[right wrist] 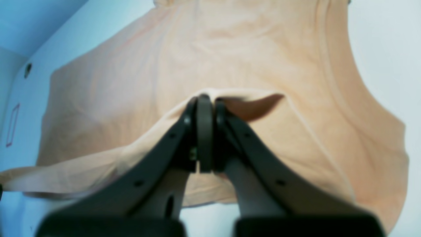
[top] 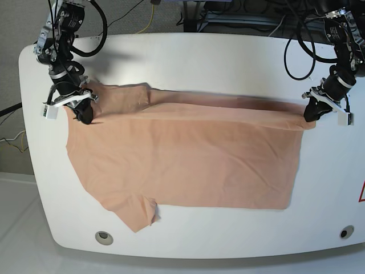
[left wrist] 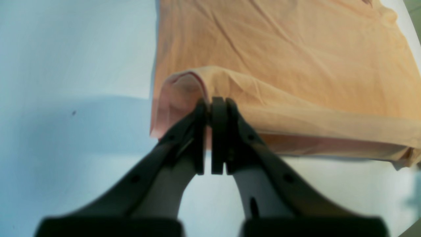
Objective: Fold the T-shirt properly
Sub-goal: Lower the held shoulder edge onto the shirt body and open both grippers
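T-shirt (top: 188,160) edge pinched in left pincer (top: 308,116) and right pincer (top: 85,119)

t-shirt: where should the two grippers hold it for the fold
Hold the far long edge of the T-shirt at its two ends, coming from the outer sides. That edge already stands lifted off the table: the left gripper is shut on the hem corner, the right gripper on the shoulder end.

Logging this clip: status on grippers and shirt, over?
Left gripper and right gripper both shut on T-shirt edge. Far edge lifted, the rest flat on the table. Nothing in the way.
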`<state>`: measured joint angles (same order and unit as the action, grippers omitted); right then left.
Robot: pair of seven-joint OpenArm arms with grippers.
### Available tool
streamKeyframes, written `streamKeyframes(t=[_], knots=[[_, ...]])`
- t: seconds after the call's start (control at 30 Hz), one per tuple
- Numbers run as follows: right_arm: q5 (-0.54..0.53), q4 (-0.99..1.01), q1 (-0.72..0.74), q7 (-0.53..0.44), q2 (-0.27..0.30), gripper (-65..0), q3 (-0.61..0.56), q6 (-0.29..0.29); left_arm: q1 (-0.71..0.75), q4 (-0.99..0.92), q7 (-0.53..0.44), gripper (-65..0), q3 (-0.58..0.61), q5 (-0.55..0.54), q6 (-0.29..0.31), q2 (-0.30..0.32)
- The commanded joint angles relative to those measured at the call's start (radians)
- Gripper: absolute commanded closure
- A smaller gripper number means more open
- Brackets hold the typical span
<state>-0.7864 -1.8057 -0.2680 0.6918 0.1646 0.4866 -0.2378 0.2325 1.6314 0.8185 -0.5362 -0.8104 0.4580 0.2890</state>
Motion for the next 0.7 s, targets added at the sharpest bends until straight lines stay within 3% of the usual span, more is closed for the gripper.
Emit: streamKeyframes(t=[0.0, 0.67], knots=[[-0.011, 0.01, 0.022, -0.029, 0.017, 0.0, 0.005, -0.011, -0.013, 0.008, -0.025, 0.0, -0.011, -0.018, 0.006, 0.016], [-0.003, 0.263, 0.241, -0.031, 0.041, 0.0, -0.007, -0.038, -0.149, -0.135, -0.031, 0.0, 0.031, 0.039, 0.012, 0.018]])
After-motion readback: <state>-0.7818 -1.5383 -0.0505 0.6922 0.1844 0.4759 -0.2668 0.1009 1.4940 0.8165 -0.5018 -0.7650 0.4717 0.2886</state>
